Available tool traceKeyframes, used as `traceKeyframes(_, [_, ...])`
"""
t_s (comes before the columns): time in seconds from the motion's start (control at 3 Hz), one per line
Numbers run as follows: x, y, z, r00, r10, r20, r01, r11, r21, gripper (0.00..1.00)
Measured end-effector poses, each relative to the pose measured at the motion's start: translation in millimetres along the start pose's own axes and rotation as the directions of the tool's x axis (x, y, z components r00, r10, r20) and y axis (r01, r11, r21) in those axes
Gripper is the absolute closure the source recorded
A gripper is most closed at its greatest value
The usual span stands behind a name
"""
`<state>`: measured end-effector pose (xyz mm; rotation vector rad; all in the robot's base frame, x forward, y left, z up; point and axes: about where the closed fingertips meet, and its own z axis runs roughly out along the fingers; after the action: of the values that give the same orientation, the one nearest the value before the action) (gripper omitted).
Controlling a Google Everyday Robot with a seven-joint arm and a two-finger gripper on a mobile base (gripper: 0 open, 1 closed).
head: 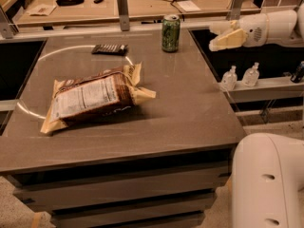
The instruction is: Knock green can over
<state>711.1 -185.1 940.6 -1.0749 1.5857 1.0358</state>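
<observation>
Green can (pixel 171 33) stands upright at the far edge of the table (pixel 190 108), a bit right of centre, with its long axis vertical and the silver rim on top. It is not knocked over yet.

My gripper (pixel 219 37) hangs in the air off the table's right edge, at roughly the can's height, with its tip pointing left toward the can. The two are clearly apart and not touching. The gripper is open. It is holding nothing that I can see.

Key relation: the can lies to the left of the gripper in the camera view, almost level with it, and nothing sits in the gap between them. I judge that a sideways sweep to the left, hitting the upper part of the can, would tip it. A low hit might only slide it.

The snack bag (pixel 95 96) lies flat mid-table, well apart from the can and out of that path. A dark flat device (pixel 110 48) lies left of the can near the far edge, and a toppled can could roll toward it.

Two small bottles (pixel 240 76) sit on a lower shelf beneath the gripper, not involved.
</observation>
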Motion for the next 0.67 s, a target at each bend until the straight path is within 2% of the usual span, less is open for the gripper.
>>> traceKeyframes(0.33, [4.8, 10.7, -32.0, 1.0, -0.004, -0.031, 0.004, 0.9997, 0.024, 0.0])
traceKeyframes(0.67, [4.6, 7.3, -61.1, 0.991, -0.134, -0.008, 0.134, 0.9875, 0.082, 0.0])
